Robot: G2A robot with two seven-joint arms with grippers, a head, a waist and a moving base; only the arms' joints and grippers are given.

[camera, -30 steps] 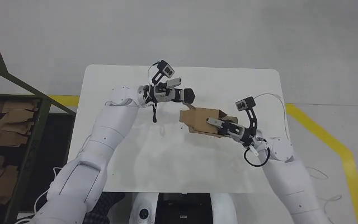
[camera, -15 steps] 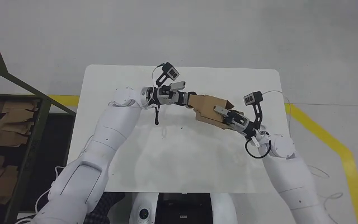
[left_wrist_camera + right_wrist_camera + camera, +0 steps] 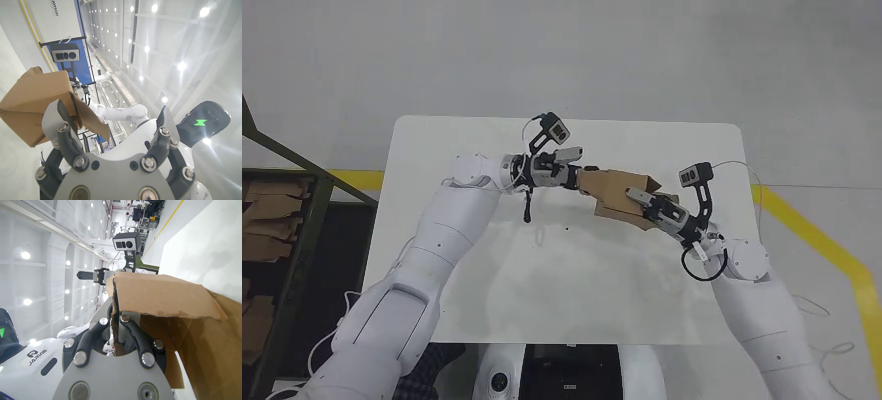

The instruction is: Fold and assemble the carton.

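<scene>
Partly folded brown cardboard carton [image 3: 620, 190] held above white bench [image 3: 492, 280], btwn my two tools. My right tool [image 3: 115, 321] clamped on carton flap edge. My left tool [image 3: 112, 108] spread wide, one finger beside carton end.

At upper centre of the top view, above the table [image 3: 492, 290]: the carton [image 3: 620, 192]. Just left of it, the left gripper [image 3: 579, 181], fingers spread (contact with a flap unclear). At its right end, the right gripper [image 3: 644, 204], clamped onto a wall edge. At the far left edge, off the table, a rack [image 3: 272, 215] of flat cardboard.
</scene>
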